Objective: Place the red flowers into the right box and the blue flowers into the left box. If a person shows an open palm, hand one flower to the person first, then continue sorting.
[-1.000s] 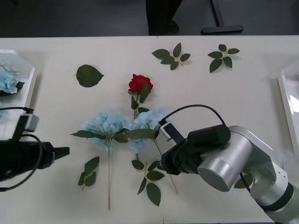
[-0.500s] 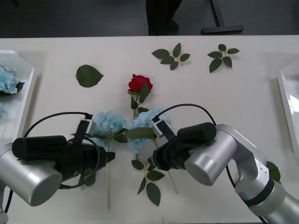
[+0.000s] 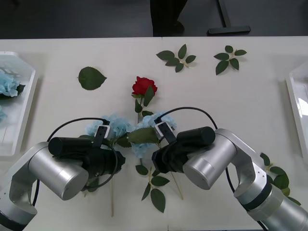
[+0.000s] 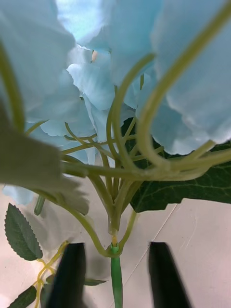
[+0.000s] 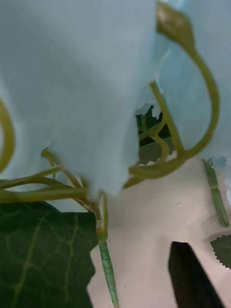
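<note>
Two blue flowers lie mid-table, one on the left [image 3: 111, 126] and one on the right [image 3: 156, 120]. A red flower [image 3: 143, 85] lies just beyond them. My left gripper [image 3: 119, 162] hangs low over the left bloom's stem [image 5: 108, 272]; one black finger [image 5: 190, 274] shows beside it, well off to the side, so the jaws are open. My right gripper [image 4: 118, 276] is open, its fingers [image 4: 72, 274] straddling the right bloom's stem [image 4: 115, 276] without touching. The left box [image 3: 23, 113] holds a blue flower [image 3: 7, 85]. A sliver of the right box [image 3: 294, 98] shows.
Loose green leaves lie about: a single leaf [image 3: 91, 77], two sprigs at the back [image 3: 177, 57] [image 3: 229, 57], and sprigs near the stems [image 3: 154, 185] [image 3: 91, 177] and by the right arm [image 3: 275, 177]. Open table lies between the flowers and each box.
My left arm swung in from the left edge and now sits at the left blue flower's stem. My right arm crept leftward along the right blue flower's stem.
</note>
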Robot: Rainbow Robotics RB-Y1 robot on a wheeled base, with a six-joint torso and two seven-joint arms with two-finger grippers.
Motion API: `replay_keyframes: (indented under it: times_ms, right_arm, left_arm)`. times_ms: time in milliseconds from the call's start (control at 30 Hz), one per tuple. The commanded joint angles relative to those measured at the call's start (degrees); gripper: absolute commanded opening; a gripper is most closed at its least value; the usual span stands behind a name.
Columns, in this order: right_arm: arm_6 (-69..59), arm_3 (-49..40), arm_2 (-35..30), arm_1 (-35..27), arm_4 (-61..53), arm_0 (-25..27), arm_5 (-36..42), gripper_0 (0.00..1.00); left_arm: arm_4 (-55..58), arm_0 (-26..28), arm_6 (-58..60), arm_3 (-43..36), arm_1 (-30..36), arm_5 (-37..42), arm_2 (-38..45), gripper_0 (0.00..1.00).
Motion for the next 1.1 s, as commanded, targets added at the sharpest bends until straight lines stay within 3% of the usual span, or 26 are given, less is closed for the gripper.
replay_keyframes:
  times_ms: [33,400,600,800,967,1100]
  right_arm:
    - [-2.00,-1.27,0.72,-0.17,-0.77,-1.54,-1.37,0.00]
    - [-1.12,-5.58,-4.47,-4.92,-8.06,-1.45,-0.93,0.00]
    - [5.64,-8.65,-15.54,-6.94,-16.68,-2.15,1.44,0.00]
    - [17.25,-6.54,-25.03,-7.03,-32.06,-8.48,1.79,0.00]
    - [27.79,-1.71,-27.32,-6.94,-45.42,-16.74,1.35,0.00]
    - [32.72,2.95,-27.32,-6.76,-53.24,-22.19,-0.32,0.00]
  left_arm:
    - [-0.40,-1.80,0.19,-0.34,-1.06,-0.76,-0.82,0.00]
    - [1.18,-1.63,0.54,-5.43,2.90,-0.41,3.93,0.00]
    - [6.19,-0.66,1.95,-11.76,13.36,-0.23,11.14,0.00]
    - [14.37,5.05,2.47,-16.77,25.40,3.46,28.27,0.00]
    - [15.95,8.04,0.80,-16.16,32.61,13.83,42.16,0.00]
    - [11.99,8.22,-5.61,-11.41,36.03,18.58,45.50,0.00]
